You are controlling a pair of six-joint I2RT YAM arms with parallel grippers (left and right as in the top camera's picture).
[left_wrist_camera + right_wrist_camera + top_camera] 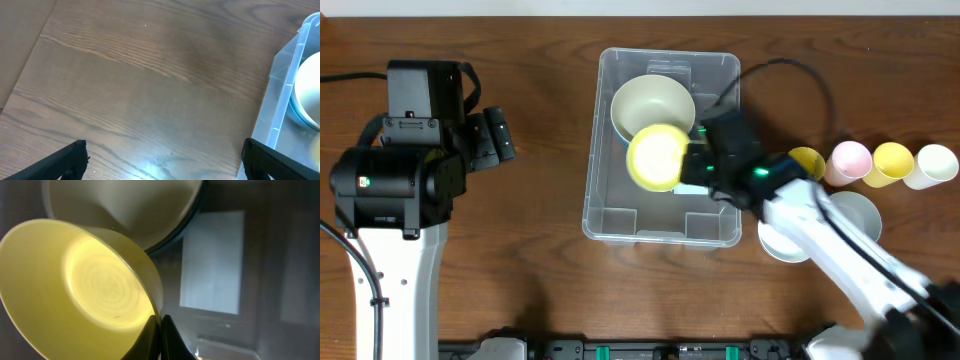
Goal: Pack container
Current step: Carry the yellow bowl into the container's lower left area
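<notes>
A clear plastic container sits mid-table. Inside it at the back lies a cream bowl. My right gripper is shut on the rim of a yellow bowl, holding it tilted over the container just in front of the cream bowl. In the right wrist view the yellow bowl fills the left, pinched at its rim by the fingertips, with the cream bowl behind it. My left gripper hangs open over bare wood, left of the container wall.
To the right of the container stand a yellow cup, a pink cup, another yellow cup and a cream cup. White bowls sit under the right arm.
</notes>
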